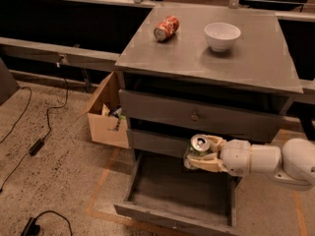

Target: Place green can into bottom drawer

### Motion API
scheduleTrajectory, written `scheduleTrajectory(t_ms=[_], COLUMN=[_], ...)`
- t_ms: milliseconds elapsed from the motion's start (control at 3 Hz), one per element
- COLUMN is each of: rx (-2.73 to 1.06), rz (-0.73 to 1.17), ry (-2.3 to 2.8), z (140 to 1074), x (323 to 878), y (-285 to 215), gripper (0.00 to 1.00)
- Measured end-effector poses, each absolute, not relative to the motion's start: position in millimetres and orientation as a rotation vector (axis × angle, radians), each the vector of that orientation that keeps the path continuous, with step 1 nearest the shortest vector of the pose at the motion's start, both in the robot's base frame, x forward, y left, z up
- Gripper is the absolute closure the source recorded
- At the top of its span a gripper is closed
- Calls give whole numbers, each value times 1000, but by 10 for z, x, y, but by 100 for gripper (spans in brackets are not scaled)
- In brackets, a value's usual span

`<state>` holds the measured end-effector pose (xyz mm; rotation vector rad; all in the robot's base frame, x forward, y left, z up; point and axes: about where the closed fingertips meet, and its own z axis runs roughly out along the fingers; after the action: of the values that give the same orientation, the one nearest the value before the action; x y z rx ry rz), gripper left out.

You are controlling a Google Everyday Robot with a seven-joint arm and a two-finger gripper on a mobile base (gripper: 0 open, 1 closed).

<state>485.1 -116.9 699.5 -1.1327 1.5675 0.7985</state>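
- cream fingers [206,163] of the gripper [196,154] are clamped around a small green and white aluminium can [199,143].
- the can hangs just above the open grey metal bottom drawer [167,186], at its back right.
- higher above the drawer, the grey table [256,68] carries a red-orange can [166,27] lying on its side and a white bowl [222,35].

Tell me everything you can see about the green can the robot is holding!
The green can is a small metal drink can, green and whitish on its side, with a shiny silver top and pull tab facing the camera. It stands roughly upright, slightly tilted. The gripper is shut around its body, and the beige fingers press its sides. It hangs in the air above the open bottom drawer, in front of the middle drawer.
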Motion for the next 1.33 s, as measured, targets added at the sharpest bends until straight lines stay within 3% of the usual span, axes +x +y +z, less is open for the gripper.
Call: scheduleTrajectory(t_ms=[667,1333], rx=[-1181,-1157], rz=[759,815], ry=[1539,1571], z=[5762,5221], x=[4953,4838], y=[-974,-920], gripper=[100,100])
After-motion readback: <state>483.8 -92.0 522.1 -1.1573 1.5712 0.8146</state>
